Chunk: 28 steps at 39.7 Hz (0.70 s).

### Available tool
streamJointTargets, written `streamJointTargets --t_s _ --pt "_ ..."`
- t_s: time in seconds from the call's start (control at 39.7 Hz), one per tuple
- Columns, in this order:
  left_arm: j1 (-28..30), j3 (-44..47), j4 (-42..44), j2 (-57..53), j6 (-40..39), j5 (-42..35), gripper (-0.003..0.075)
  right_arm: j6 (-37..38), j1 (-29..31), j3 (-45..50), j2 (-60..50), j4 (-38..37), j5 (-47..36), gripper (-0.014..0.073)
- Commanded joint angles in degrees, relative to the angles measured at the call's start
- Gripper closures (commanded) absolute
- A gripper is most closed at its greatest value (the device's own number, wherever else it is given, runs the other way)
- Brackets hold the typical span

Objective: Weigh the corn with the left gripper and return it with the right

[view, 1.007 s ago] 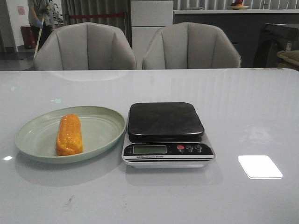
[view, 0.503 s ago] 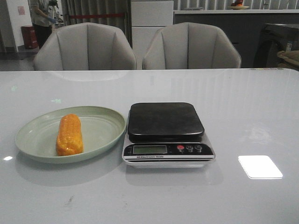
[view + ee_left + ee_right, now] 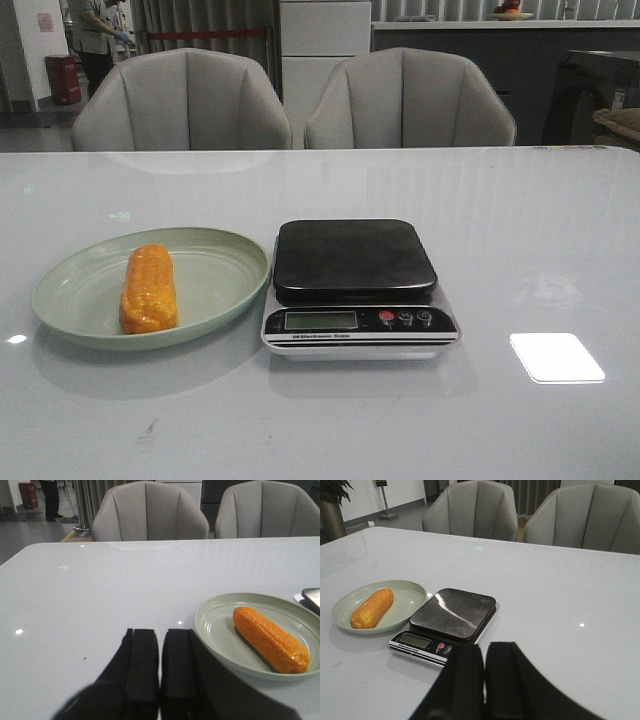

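On the table [image 3: 560,230]: one corn [image 3: 148,288], one plate [image 3: 225,262], one scale [image 3: 355,285] (wrist views alone show both end effectors [image 3: 160,667] [image 3: 484,672], slightly open).

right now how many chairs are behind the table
2. One chair stands at the table's far edge on the left, the other chair beside it to the right. No others show, though some may sit outside the frame.

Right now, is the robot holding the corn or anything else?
No, nothing is held. The corn lies alone on the green plate. The left gripper and right gripper have their fingers slightly apart, empty.
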State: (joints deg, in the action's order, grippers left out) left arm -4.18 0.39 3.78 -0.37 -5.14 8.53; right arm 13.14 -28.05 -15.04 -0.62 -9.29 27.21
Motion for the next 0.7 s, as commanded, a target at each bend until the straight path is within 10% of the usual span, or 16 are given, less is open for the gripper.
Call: streamJointTargets --t_s 0.0,0.68 --pt "0.17 1.80 -0.70 -1.26 -0.22 -9.03 0.0607 -0.36 0.19 -1.44 -0.58 -1.06 -4.52 0.0418" --pt "0.17 1.80 -0.32 -1.16 -0.22 -11.77 0.0607 -0.36 0.19 -1.44 -0.58 -1.06 -4.52 0.0418"
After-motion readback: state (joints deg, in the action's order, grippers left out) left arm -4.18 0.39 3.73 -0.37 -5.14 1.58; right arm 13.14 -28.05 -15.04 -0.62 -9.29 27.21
